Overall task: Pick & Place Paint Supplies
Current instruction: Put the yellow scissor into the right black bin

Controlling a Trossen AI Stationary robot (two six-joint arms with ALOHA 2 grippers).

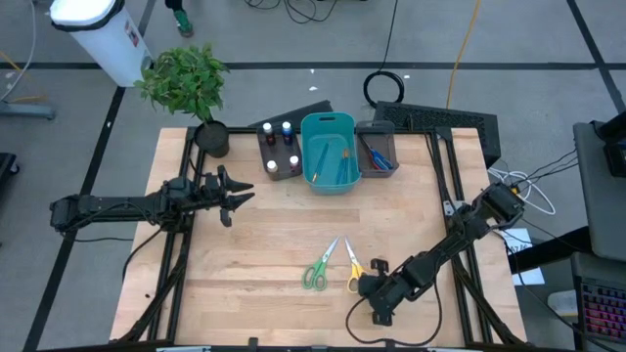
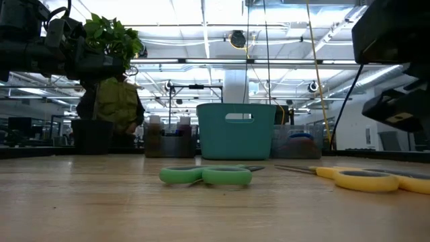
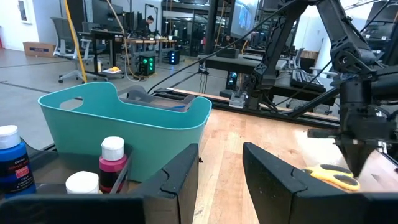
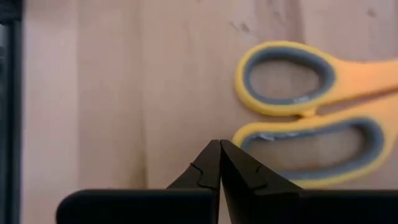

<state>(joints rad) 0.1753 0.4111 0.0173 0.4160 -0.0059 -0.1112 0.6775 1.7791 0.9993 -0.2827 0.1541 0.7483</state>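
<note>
My right claw (image 4: 219, 163) clenched on nothing, tips pressed together just beside yellow scissors (image 4: 311, 109) handle loop, low over table (image 1: 264, 244) near front edge. Green scissors (image 1: 318, 268) lie just left of yellow pair (blades angled toward each other). Bottles (image 1: 278, 145), teal bin (image 1: 328, 152), grey bin (image 1: 377, 147) close together, at far edge. My left claw (image 1: 235, 198) hovers released, fingers parted, holding nothing, near bottles.
</note>
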